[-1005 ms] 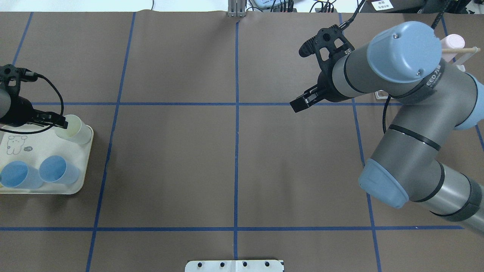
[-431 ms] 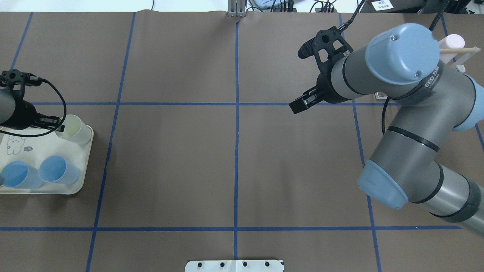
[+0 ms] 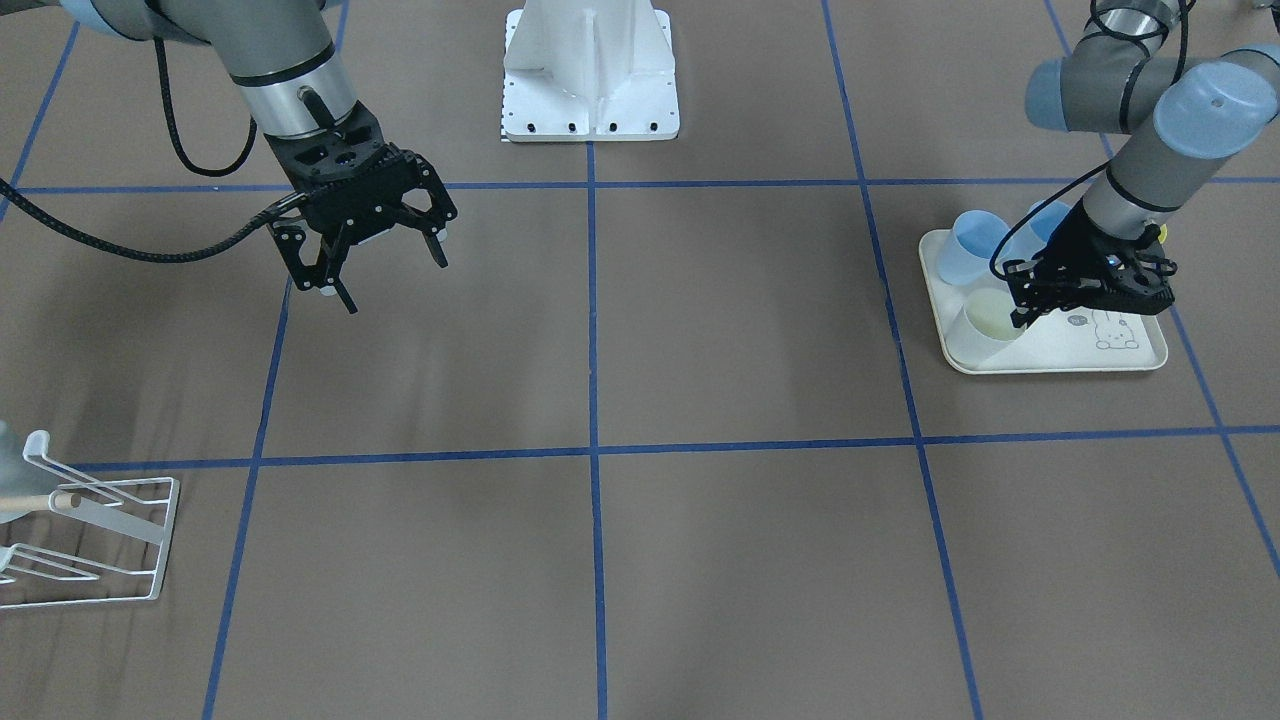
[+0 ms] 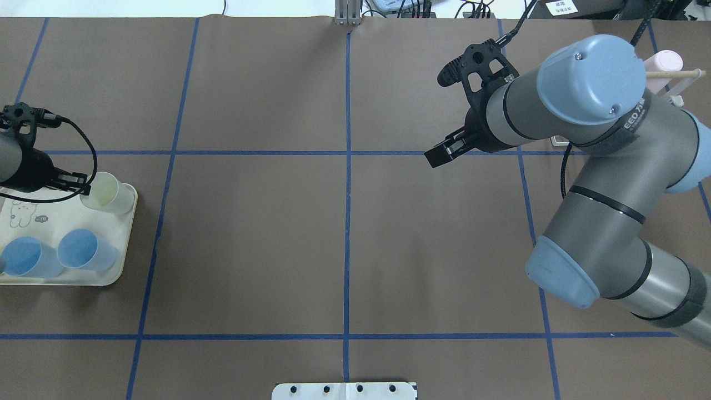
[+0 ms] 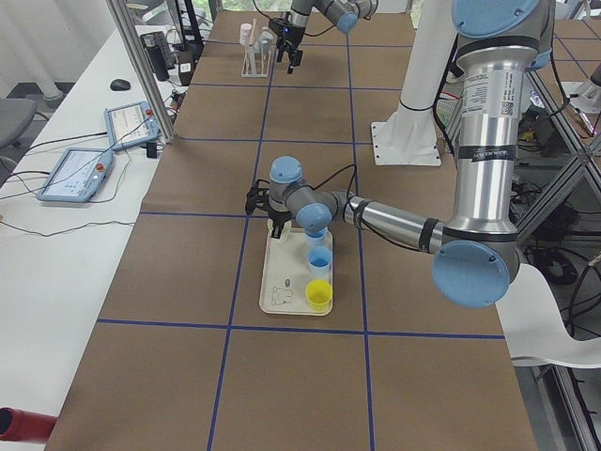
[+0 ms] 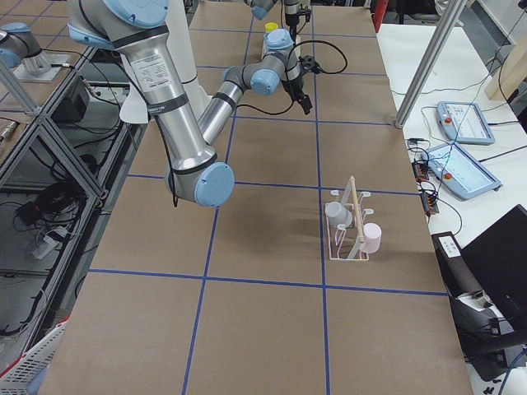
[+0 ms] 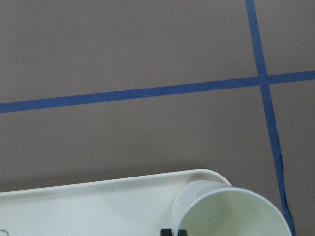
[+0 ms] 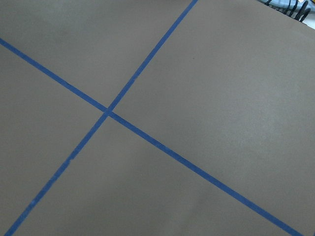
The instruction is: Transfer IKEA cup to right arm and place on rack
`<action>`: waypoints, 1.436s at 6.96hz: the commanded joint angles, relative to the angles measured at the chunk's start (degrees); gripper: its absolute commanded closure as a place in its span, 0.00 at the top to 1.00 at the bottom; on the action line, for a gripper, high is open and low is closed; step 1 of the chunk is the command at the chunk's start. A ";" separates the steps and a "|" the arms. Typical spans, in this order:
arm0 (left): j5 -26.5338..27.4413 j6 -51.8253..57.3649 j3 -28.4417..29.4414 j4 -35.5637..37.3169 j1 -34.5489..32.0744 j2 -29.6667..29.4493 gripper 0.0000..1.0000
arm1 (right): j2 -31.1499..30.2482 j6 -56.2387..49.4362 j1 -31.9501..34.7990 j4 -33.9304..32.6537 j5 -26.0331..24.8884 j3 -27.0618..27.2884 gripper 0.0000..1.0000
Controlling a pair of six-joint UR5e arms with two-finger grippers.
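Note:
The IKEA cup (image 4: 108, 193), pale cream-white, stands at the tray's corner nearest the table's middle. It also shows in the front view (image 3: 988, 318) and the left wrist view (image 7: 231, 216). My left gripper (image 4: 84, 188) (image 3: 1018, 318) comes in from the tray side, shut on the cup's rim; both black fingertips pinch the wall at the bottom edge of the wrist view. The right arm (image 4: 561, 100) hovers over the table's right half with its gripper (image 3: 395, 285) open and holding nothing. The white wire rack (image 3: 100, 540) (image 6: 350, 230) stands at the far right.
The cream tray (image 4: 66, 214) (image 3: 1060, 350) also holds two blue cups (image 4: 83, 250) (image 4: 25, 256) and a yellow cup (image 5: 318, 295). A pink cup (image 6: 370, 237) and a pale grey cup (image 6: 336, 212) hang on the rack. The robot's white base (image 3: 590, 70) stands mid-table.
The left wrist has tilted more upright, and its fingertips have drawn back from over the cup's mouth to its rim. The right arm has barely shifted.

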 commanded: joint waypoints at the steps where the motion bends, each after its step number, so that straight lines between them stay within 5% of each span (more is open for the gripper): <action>1: -3.93 0.19 -3.16 0.71 -3.62 0.17 0.00 | 1.06 -0.82 -0.42 0.40 -0.29 -0.57 1.00; 3: -10.07 -5.13 -6.07 0.63 -9.52 -0.96 0.00 | 4.22 -7.11 -2.35 4.40 -4.83 -3.19 0.99; 5: -15.62 -23.45 -10.62 -0.16 -9.63 -6.83 0.00 | 3.62 -9.44 -5.16 30.93 -7.23 -12.12 0.99; 6: -18.77 -33.02 -12.30 -2.25 -9.63 -9.47 0.00 | 3.88 -9.44 -7.17 38.55 -10.46 -13.74 1.00; 8: -20.04 -50.70 -12.14 -14.17 -9.37 -12.47 0.00 | 4.14 -9.44 -10.43 40.12 -18.87 -12.97 0.99; 10: -19.86 -63.66 -11.79 -17.12 -6.75 -17.65 0.00 | 3.97 -17.20 -15.96 52.45 -22.97 -14.01 0.99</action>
